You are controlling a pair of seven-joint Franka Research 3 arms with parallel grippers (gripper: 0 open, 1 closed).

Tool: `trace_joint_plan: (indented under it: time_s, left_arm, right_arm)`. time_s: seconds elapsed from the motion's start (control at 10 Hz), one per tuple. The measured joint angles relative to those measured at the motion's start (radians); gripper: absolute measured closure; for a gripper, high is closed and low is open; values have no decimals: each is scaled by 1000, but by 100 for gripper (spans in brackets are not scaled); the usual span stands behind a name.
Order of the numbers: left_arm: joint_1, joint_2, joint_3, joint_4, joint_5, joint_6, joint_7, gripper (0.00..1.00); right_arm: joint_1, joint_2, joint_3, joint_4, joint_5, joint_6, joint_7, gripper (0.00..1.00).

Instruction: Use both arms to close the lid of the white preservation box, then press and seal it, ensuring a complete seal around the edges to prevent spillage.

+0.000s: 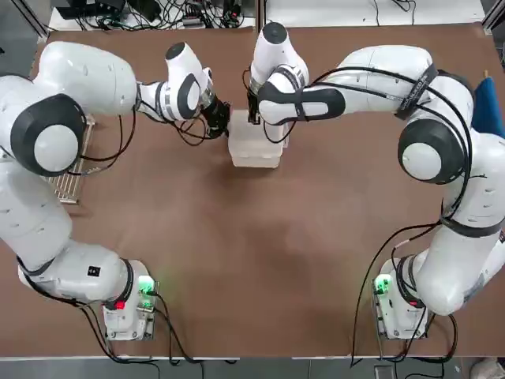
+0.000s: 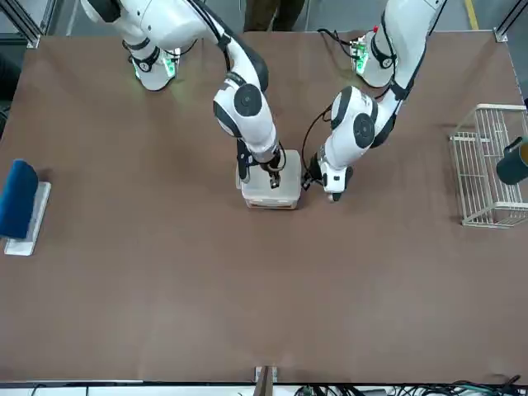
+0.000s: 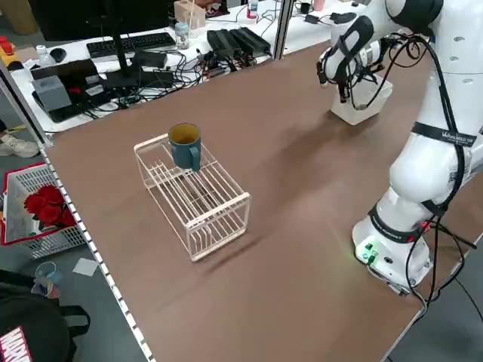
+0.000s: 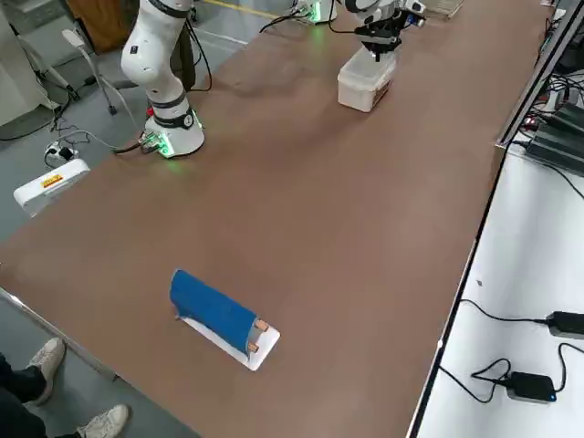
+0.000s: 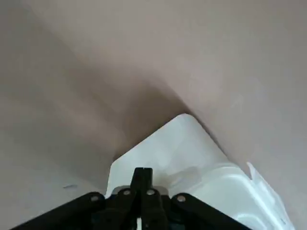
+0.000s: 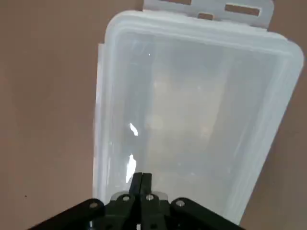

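Observation:
The white preservation box stands at the table's far middle. Its translucent lid lies flat on it, and a latch tab sticks out at one end. My right gripper is shut, with its tips down on the lid near one edge; the front view shows this gripper on top of the box. My left gripper is shut too, at the box's left side. In the left wrist view its tips rest against the rim by a rounded corner.
A white wire rack with a teal mug on it stands at the robot's left edge. A blue-topped tray lies at the robot's right edge. Cables and desks lie beyond the far edge.

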Motion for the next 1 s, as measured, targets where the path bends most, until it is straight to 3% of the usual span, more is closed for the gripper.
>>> trace_joint_plan:
  time_s: [0.3, 0.5, 0.7, 1.0]
  left_arm:
    - [35, -57, 0, 15, 140, -169, -1, 99]
    - [75, -86, 1, 37, 160, -243, -4, 99]
    - [121, -111, 0, 127, 161, -383, -5, 99]
    - [117, -122, -8, 201, 161, -417, -82, 99]
  right_arm:
    - [0, 0, 0, 1, 0, 0, 5, 99]
    - [-4, 1, 0, 7, 0, -14, 9, 99]
    - [-32, -7, 6, 31, 0, -103, -15, 99]
    - [-146, -57, 77, 40, 1, -255, -119, 99]
